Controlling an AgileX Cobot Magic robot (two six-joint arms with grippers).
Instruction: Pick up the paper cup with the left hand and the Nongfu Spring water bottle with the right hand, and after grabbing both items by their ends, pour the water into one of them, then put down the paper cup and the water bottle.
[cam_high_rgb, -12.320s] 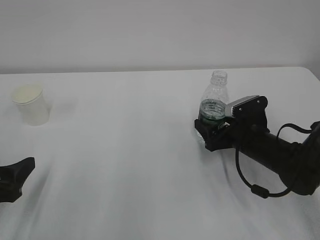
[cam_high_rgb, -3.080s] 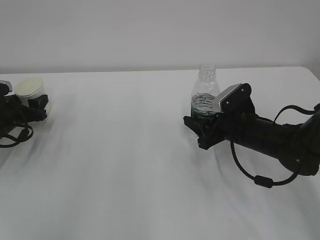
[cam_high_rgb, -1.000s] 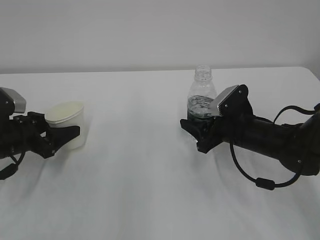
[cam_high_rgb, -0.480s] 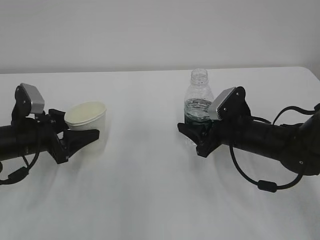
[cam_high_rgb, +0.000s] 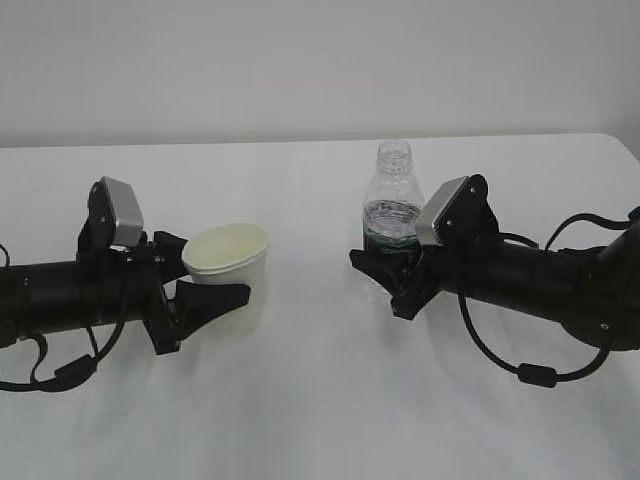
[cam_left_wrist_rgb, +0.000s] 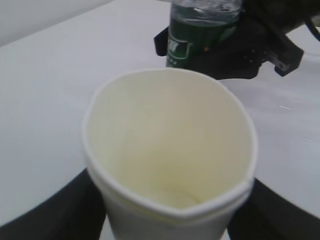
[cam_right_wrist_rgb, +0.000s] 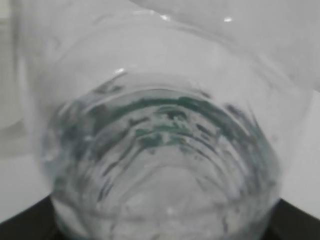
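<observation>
My left hand (cam_high_rgb: 205, 300), a black two-finger gripper with a grey block on top, is closed around the lower part of the small white tapered paper cup (cam_high_rgb: 232, 268). The cup is upright on the left side, and its cream inside looks empty in the left wrist view. I judge it light and soft; its wall can easily crush, so the hold should be gentle and low, near the stiffer bottom.

On the right, my right hand (cam_high_rgb: 385, 272), the similar black gripper, holds the small clear ribbed plastic water bottle (cam_high_rgb: 392, 215) at its dark green label band. The bottle stands upright with no cap, near the cup but apart from it. I judge it thin and a little slippery, and it could spill if tilted early.

The white table (cam_high_rgb: 320, 400) is smooth and plain, and behind it is a bare pale wall (cam_high_rgb: 320, 60).
</observation>
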